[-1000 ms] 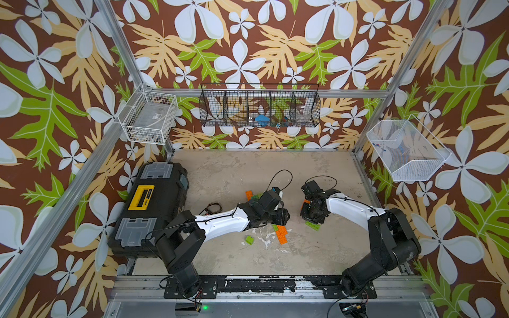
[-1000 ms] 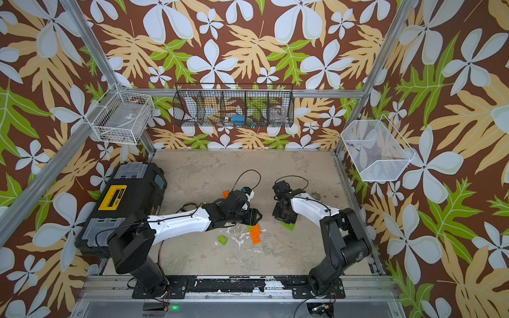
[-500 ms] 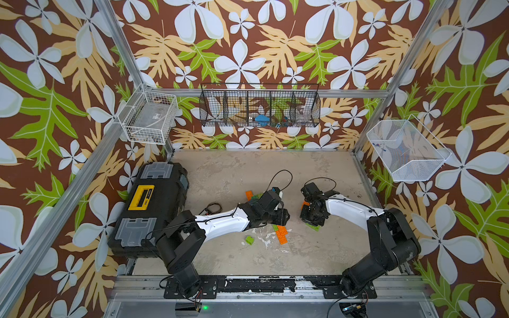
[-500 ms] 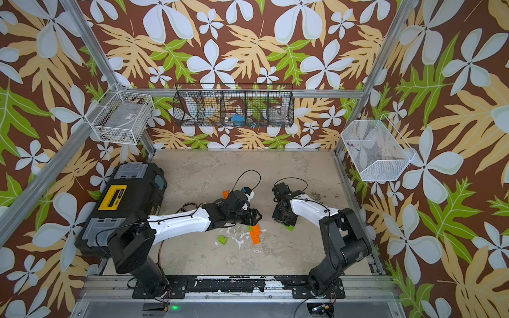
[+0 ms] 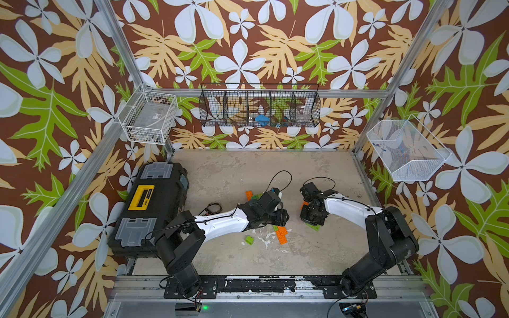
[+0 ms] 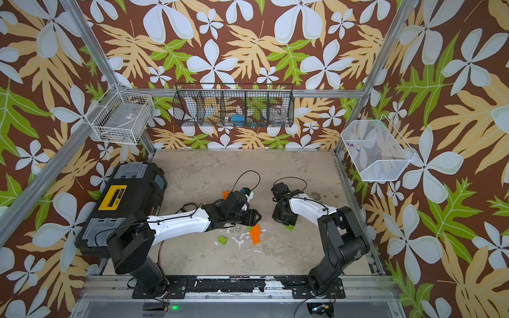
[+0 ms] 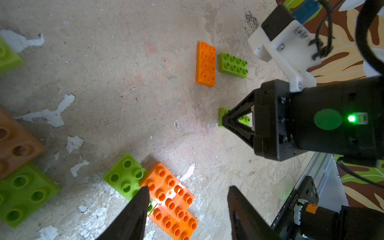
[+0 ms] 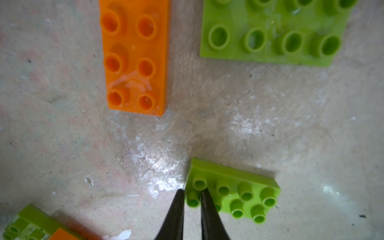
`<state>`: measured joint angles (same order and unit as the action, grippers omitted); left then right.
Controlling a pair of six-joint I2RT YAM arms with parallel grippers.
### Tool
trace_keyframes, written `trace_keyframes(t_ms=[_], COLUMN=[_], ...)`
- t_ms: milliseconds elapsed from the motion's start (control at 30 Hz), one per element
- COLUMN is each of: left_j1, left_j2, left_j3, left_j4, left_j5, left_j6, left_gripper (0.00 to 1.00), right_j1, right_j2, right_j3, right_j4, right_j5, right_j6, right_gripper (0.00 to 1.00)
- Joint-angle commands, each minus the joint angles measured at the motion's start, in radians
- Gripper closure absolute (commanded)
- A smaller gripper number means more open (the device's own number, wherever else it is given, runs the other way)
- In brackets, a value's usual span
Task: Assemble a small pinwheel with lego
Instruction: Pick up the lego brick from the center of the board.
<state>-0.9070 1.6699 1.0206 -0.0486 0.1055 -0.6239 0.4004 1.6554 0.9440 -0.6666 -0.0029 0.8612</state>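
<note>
Overhead, in both top views, the left gripper [image 5: 284, 218] [image 6: 254, 217] hangs low over the joined orange bricks [image 5: 281, 235] [image 6: 255, 234] near the middle of the table [image 5: 220, 170]. The right gripper [image 5: 310, 220] [image 6: 285, 220] points down at a lime brick [image 5: 313, 226] [image 6: 288, 227] just to their right. A small lime cube [image 5: 249, 240] lies apart, and a black toolbox [image 5: 154, 203] sits at the table's left edge.

From the left wrist, the left gripper [image 7: 188, 190] stands open with nothing clamped. One fingertip overlaps the orange bricks [image 7: 170, 193]; whether it touches them I cannot tell. They lie against an oblong lime brick [image 7: 124, 176]. Farther off, the right gripper [image 7: 223, 121] meets the lime brick [image 7: 222, 113], beyond which an orange plate [image 7: 205, 64] and a lime plate [image 7: 233, 64] lie side by side.

From the right wrist, the right gripper [image 8: 192, 192] is pinched almost together on a corner stud of the lime brick [image 8: 239, 197], which lies flat on the table.
</note>
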Motion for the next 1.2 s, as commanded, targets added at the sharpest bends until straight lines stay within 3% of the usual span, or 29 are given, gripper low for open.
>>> trace_keyframes(t_ms=[0, 467, 833, 1167], left_j1=[0.000, 0.036, 0.090, 0.124], left_j2=[-0.008, -0.087, -0.229, -0.285], left_j3=[-0.002, -0.051, -0.179, -0.275], left_j4=[-0.003, 0.003, 0.020, 0.056], left_j5=[-0.012, -0.012, -0.002, 0.035], left_j6=[0.021, 0.000, -0.070, -0.130], left_gripper=[0.37, 0.37, 0.37, 0.37], right_j1=[-0.002, 0.025, 0.049, 0.129], right_j2=[0.037, 0.011, -0.061, -0.052], right_j3=[-0.016, 0.000, -0.021, 0.057], right_j4=[0.008, -0.027, -0.042, -0.082], right_j5=[0.052, 0.075, 0.078, 0.100], right_j6=[-0.013, -0.052, -0.171, -0.278], right_gripper=[0.83, 0.92, 0.93, 0.93])
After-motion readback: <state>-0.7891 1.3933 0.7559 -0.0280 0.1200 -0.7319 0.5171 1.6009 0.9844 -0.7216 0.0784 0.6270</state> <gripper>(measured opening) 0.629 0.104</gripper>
